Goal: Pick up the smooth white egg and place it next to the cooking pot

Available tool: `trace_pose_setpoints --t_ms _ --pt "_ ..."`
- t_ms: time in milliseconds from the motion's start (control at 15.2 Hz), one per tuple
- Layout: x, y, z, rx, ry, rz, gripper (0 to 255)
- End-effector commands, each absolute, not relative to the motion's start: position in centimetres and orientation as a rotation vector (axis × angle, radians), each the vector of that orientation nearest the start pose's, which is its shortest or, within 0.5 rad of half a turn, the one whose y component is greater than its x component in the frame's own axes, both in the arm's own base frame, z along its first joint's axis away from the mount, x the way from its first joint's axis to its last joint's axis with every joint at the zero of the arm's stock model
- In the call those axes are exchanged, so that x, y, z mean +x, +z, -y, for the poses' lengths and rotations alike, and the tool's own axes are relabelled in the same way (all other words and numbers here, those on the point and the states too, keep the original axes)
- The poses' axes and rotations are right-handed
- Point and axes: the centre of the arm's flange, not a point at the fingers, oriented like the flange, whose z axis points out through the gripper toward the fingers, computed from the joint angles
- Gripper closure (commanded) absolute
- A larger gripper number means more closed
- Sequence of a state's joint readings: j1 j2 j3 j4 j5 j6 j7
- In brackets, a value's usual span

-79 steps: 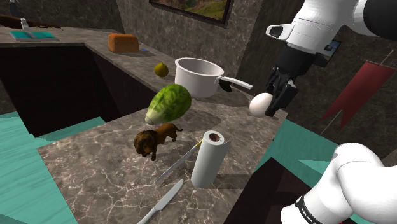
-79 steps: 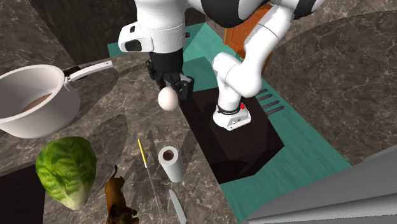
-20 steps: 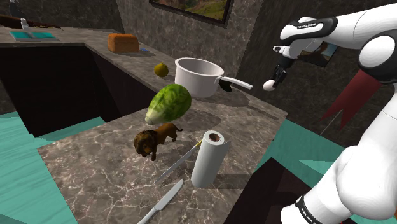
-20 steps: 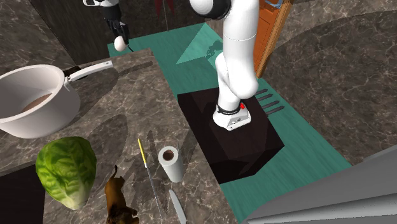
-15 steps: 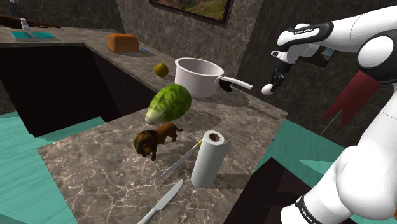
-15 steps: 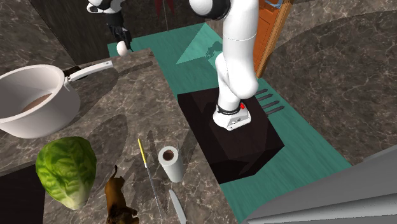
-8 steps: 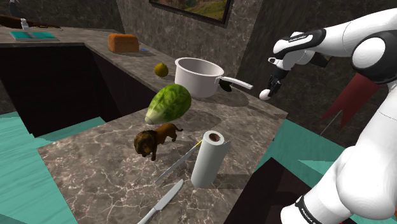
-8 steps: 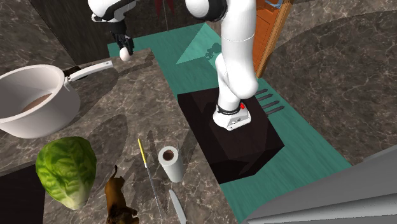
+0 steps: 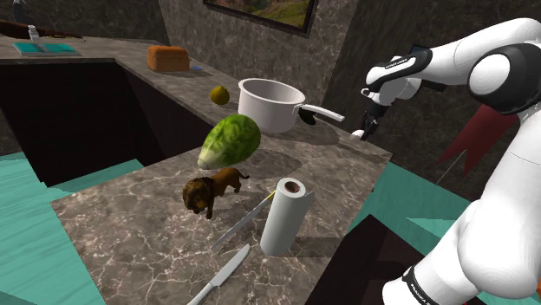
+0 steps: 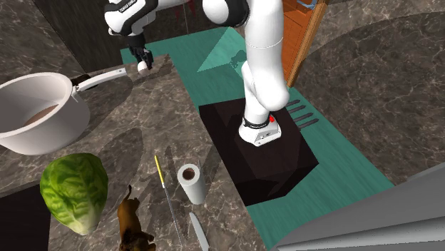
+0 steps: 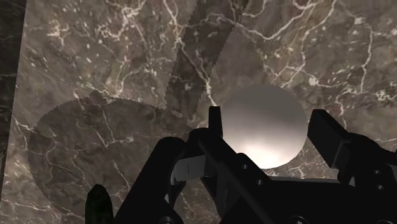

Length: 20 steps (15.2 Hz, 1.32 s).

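The white egg (image 9: 357,133) (image 10: 143,65) sits clasped in my black gripper (image 9: 364,126) (image 10: 142,59), which is shut on it. It hangs just above the marble counter (image 9: 329,147) near the counter's corner, a little past the tip of the pot's handle (image 9: 322,112) (image 10: 100,78). The white cooking pot (image 9: 270,105) (image 10: 36,114) stands further along the counter. In the wrist view the egg (image 11: 261,124) shows round and pale between the two fingers (image 11: 215,124), with veined marble (image 11: 114,76) close below it.
A green lettuce (image 9: 230,140), a brown lion toy (image 9: 211,189), an upright paper towel roll (image 9: 285,215), a knife (image 9: 221,273) and a thin yellow-handled tool (image 10: 161,171) lie nearer the stand. A yellow-green fruit (image 9: 220,94) and a bread loaf (image 9: 167,58) sit beyond the pot. The counter edge drops to teal floor (image 10: 214,57).
The gripper has come down and toward the pot handle with the egg still in it, from high above the counter corner to just over the marble.
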<state>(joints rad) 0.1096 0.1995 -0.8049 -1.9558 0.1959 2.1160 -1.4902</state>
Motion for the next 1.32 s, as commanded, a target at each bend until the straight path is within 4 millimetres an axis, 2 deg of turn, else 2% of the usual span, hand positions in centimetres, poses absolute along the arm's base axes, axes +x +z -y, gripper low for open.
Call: trace_pose_setpoints --t_ms 0,660,1122,1188,1254 --pt "47.0 39.6 35.8 -2.960 -0.057 1.092 255" --pt "47.0 34.3 35.8 -2.960 -0.057 1.092 255" --pt "47.0 34.3 35.8 -2.960 -0.057 1.092 255" --pt "47.0 34.3 35.8 -2.960 -0.057 1.092 0" --pt "47.1 34.3 35.8 -2.960 -0.057 1.092 0"
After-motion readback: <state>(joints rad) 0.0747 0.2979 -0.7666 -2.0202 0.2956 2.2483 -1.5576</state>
